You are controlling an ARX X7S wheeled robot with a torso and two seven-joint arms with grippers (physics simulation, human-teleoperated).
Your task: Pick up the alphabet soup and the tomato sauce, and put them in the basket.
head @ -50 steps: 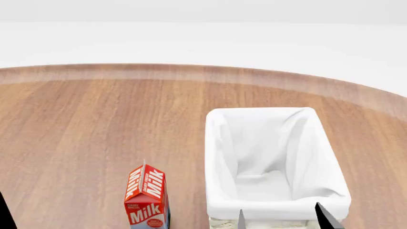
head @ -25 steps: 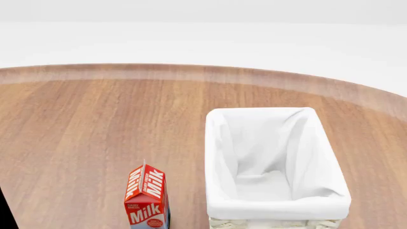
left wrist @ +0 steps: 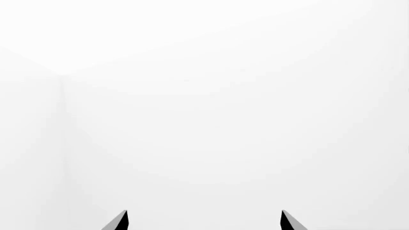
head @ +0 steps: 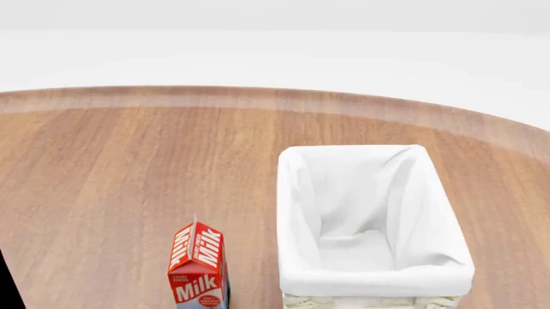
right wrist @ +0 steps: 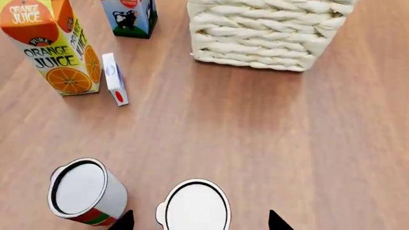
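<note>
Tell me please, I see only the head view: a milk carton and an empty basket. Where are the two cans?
Observer: Both cans show only in the right wrist view, upright on the table, apart from the basket.
Operator: Is a gripper near one of them?
Observer: Yes. The right gripper is open, and the can with the hidden label appears between its fingertips. The red-and-green can stands beside it.
Operator: And the left arm?
Observer: The left gripper is open and faces only a blank white wall.
</note>
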